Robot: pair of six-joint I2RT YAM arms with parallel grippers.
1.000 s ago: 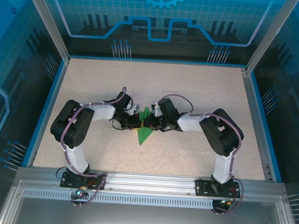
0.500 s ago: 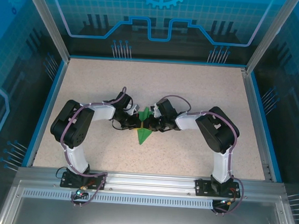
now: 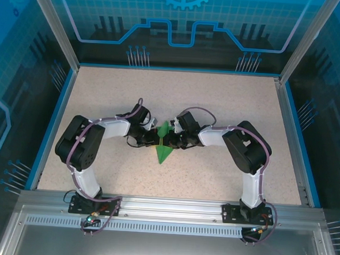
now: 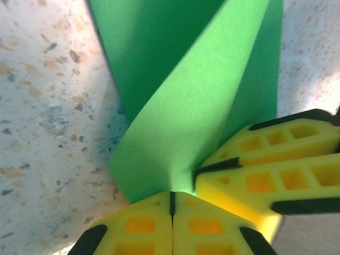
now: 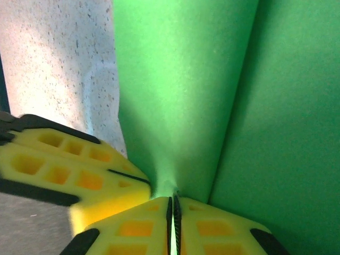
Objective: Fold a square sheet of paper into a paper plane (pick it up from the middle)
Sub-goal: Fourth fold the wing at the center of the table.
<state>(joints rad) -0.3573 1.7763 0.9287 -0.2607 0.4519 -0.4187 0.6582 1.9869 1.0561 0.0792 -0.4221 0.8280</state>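
Right gripper [image 5: 173,203] closer against paper plane [image 3: 163,152]

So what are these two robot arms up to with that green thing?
They are folding a paper plane out of green paper. Both arms reach in to the middle of the speckled table. The left gripper and the right gripper are each pinched shut on the paper from opposite sides, close together. The paper already has a pointed dart shape, with its tip aimed toward the arms' bases. It looks lifted off the table where they grip it.
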